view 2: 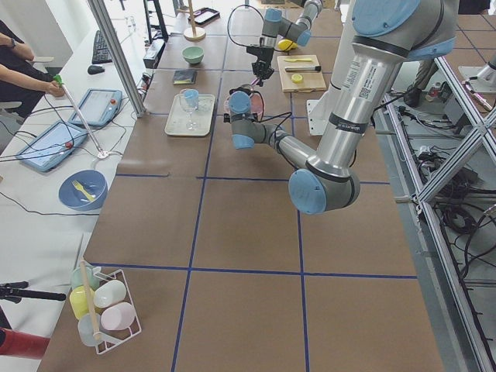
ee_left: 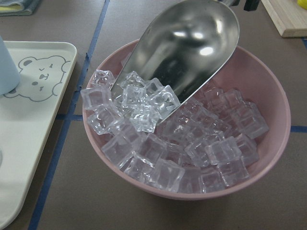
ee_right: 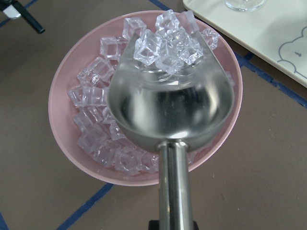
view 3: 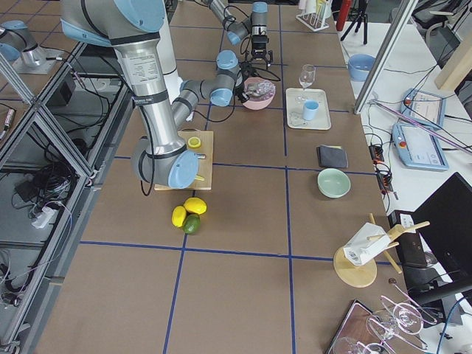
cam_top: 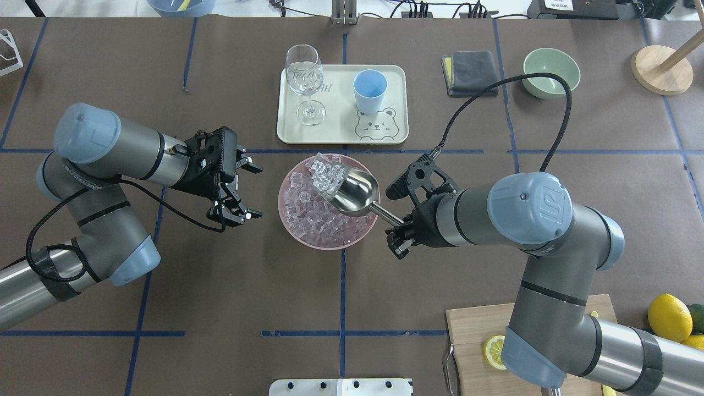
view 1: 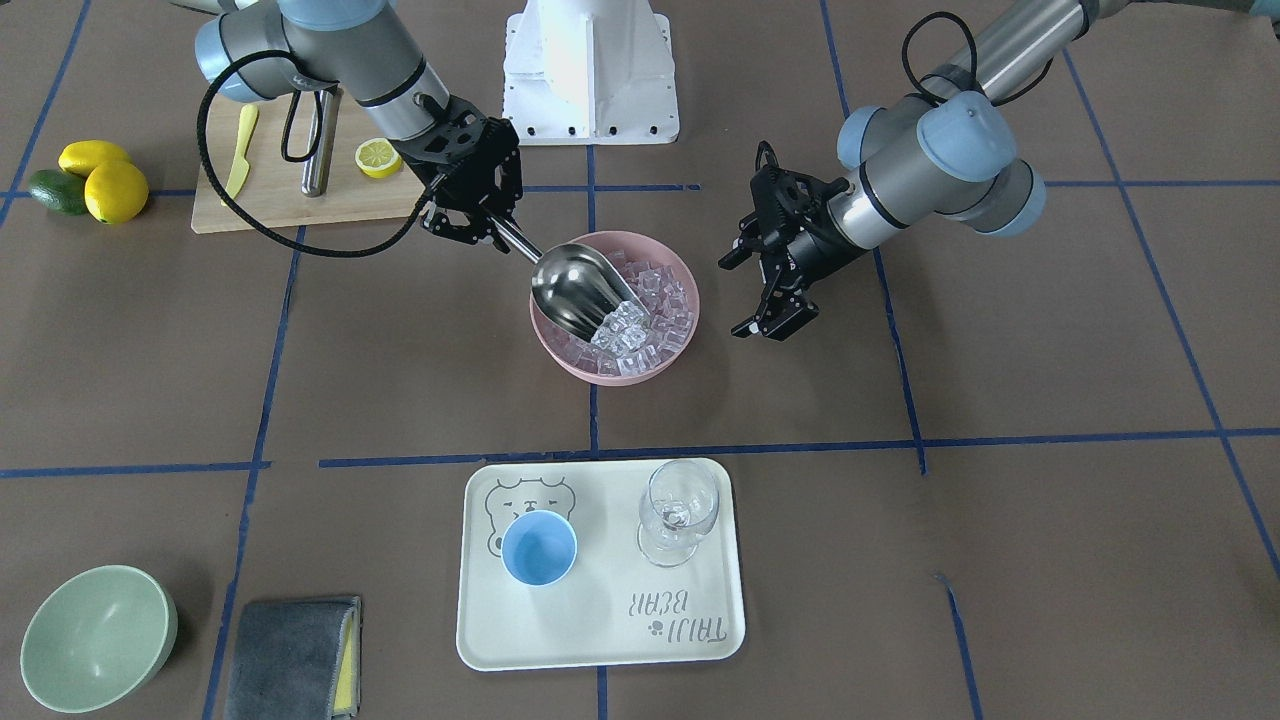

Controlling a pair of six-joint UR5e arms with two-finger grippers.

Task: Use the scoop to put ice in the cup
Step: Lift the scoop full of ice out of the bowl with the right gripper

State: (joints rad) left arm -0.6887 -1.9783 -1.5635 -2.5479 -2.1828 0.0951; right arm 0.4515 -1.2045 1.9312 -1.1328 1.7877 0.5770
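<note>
Overhead view, read left to right. Left gripper [cam_top: 250, 191]: fingers spread, nothing held, hanging just beside the pink bowl [cam_top: 281, 199] on its left. The bowl holds most of the ice [cam_top: 322, 223]. The scoop [cam_top: 356, 193] lies tilted over the bowl with its mouth toward the tray, and a small heap of cubes sits at its front lip. Right gripper [cam_top: 398, 223]: clamped on the scoop's handle. Judged step: scooping, with the load taken but not yet carried. The cup [cam_top: 369, 91] stands upright and looks empty on the cream tray [cam_top: 397, 77], just beyond the bowl. The next move calls for levelling the scoop so the front cubes do not slide off. It then needs a lift clear of the rim, a short carry to the cup and a slow tip, since the cup mouth looks narrower than the scoop. Surface: brown table [cam_top: 220, 286] gridded with blue tape. A wine glass [cam_top: 304, 71] shares the tray, with a grey cloth [cam_top: 470, 66], a green bowl [cam_top: 551, 66] and a cutting board [cam_top: 478, 324] further right. Room: side views show an operators' bench with tablets [view 2: 97, 105] and aluminium framing.
</note>
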